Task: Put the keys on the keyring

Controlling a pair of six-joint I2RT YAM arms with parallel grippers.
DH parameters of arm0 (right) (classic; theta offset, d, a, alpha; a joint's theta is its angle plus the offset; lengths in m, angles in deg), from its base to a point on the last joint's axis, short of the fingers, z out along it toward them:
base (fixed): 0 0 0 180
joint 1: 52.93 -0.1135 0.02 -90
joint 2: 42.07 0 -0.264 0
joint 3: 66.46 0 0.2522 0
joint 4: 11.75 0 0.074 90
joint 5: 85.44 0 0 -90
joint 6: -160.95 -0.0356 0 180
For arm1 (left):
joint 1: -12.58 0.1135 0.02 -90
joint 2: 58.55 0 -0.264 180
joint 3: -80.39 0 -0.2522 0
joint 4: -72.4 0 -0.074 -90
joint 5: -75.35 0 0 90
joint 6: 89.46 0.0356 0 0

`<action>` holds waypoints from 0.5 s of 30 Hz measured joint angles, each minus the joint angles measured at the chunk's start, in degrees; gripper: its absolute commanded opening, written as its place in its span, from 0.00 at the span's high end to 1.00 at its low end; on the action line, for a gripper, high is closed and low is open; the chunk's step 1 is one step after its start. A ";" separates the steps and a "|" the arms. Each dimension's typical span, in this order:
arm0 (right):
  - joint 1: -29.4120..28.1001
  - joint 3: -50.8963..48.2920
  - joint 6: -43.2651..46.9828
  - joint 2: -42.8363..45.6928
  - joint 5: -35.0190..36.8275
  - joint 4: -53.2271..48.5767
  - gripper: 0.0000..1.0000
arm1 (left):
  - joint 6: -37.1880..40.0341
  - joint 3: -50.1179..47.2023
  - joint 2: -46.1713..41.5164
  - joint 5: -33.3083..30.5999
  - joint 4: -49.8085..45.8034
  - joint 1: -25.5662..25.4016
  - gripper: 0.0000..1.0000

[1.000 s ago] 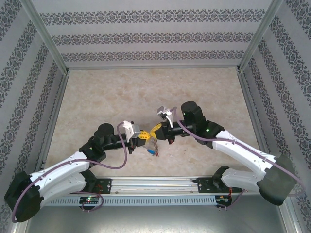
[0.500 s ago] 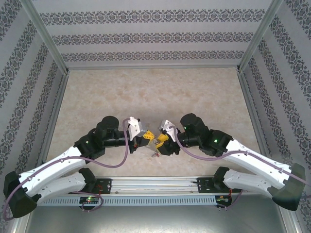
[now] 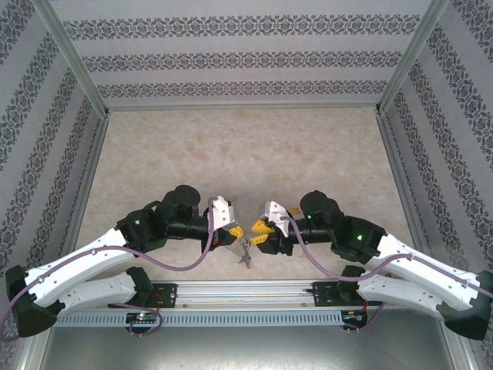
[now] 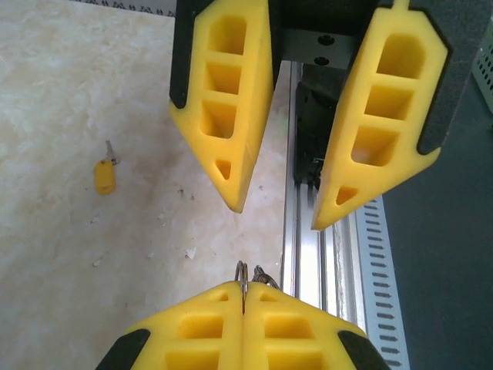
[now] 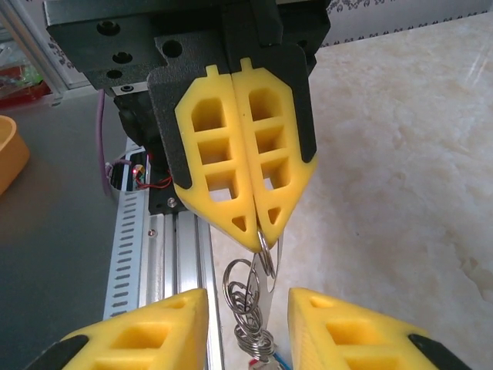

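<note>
top external: a pale, marble-patterned surface [image 3: 246, 154] is lying inside an enclosure whose walls [image 3: 246, 58] are carrying grey floral bands, with metal posts standing at the corners. a slotted metal rail [image 3: 246, 291] is running along the near edge. the two arms are meeting just beyond that rail, at the middle. the left end effector [image 3: 237, 230] and the right end effector [image 3: 260, 230] are facing each other tip to tip, and the keyring [image 3: 245, 250] is hanging between and just below them, on the near side.

left wrist: the left end effector [image 4: 243, 297] is pressing its yellow, honeycombed fingers fully together, and they are pinching the thin grey wire of the keyring [image 4: 242, 271], which is poking up from the seam. facing it, the right end effector [image 4: 277, 217] is standing with a clear gap between its wedge-shaped fingers, holding nothing. a yellow key [image 4: 104, 176] is lying flat on the surface [image 4: 92, 92], well apart to the left.

right wrist: the left end effector [image 5: 258, 233] is gripping the keyring [image 5: 266, 258] at its very tip. the keyring is showing as a slim oval loop with smaller coiled rings dangling under it. these are hanging in the gap of the right end effector [image 5: 248, 308], whose fingers are standing apart either side without touching the metal. the rail [image 5: 181, 239] is passing behind.
</note>
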 measured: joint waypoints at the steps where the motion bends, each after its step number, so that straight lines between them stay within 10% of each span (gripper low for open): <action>1: -0.17 -0.33 0.02 -0.28 -0.02 0.50 0.70 | 0.24 0.20 0.24 0.04 -0.44 -0.13 1.00; 15: -0.37 -0.66 1.49 -5.55 -1.49 4.52 0.67 | 1.16 0.61 1.55 0.20 -2.08 -0.24 1.00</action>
